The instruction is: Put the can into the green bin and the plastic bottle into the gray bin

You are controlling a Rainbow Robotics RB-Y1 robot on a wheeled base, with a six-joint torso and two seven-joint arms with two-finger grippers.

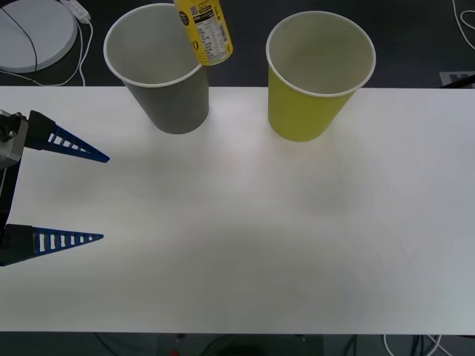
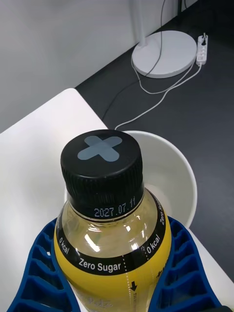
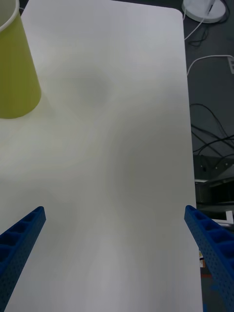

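- Front view: the plastic bottle [image 1: 203, 30] hangs tilted in the air above the near-right rim of the gray bin [image 1: 165, 70], its label overlapping that rim.
- The gray bin stands upright at the far edge of the white bench [image 1: 245, 237], with the green bin [image 1: 315, 78] upright beside it toward the robot's right; the two are apart.
- Right wrist view: the right gripper [image 2: 114, 287] has its blue ribbed fingers [image 2: 36, 280] clamped on either side of the bottle's yellow body, the black cap [image 2: 102, 168] pointing up toward the wrist camera, and the gray bin's white inside shows just beyond it.
- The left gripper [image 1: 100, 196] sits at the bench's left side, fingers spread wide with nothing between them, well apart from both bins.
- A white round base [image 1: 33, 33] with cables lies on the dark floor behind the bench.
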